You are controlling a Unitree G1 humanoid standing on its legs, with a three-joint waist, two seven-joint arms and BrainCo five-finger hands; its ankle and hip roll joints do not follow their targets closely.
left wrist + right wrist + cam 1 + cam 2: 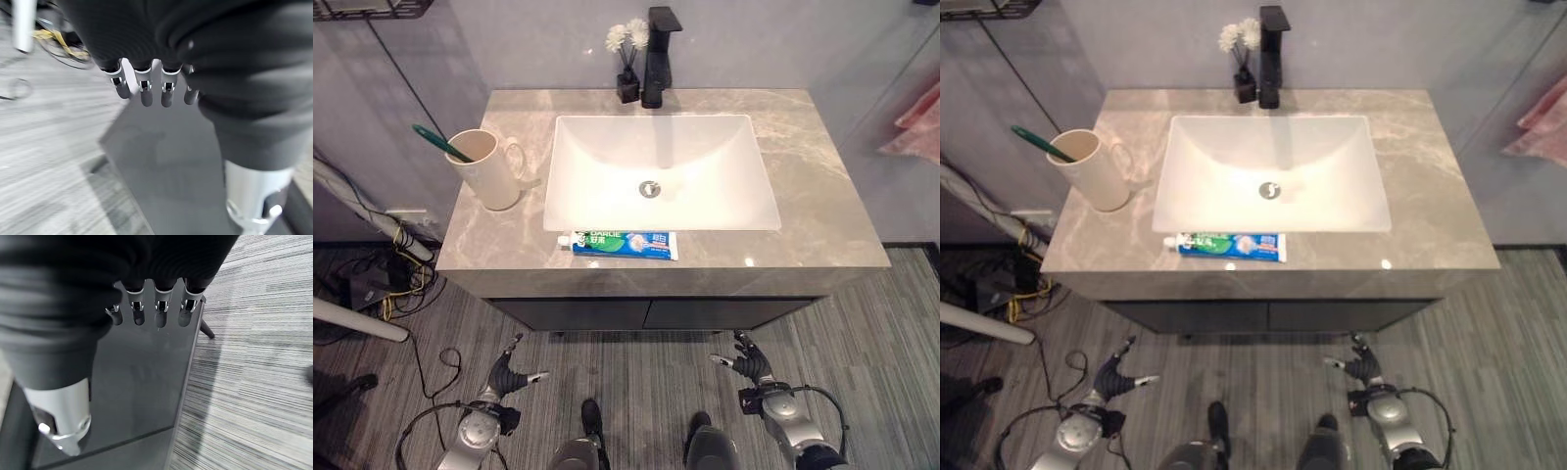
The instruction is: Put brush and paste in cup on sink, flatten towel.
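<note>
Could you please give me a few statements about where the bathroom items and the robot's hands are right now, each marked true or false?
1. The toothbrush stands in the cup. True.
2. The toothpaste tube is in the cup too. False: it lies flat on the countertop, along the front edge of the basin.
3. The cup sits at the robot's right of the basin. False: it is at the left.
4. The left hand and the right hand are both low in front of the cabinet, holding nothing. True.
5. A small vase of white flowers stands beside the black faucet. True.
6. A pink towel lies spread on the countertop. False: it hangs off to the right, past the counter.
</note>
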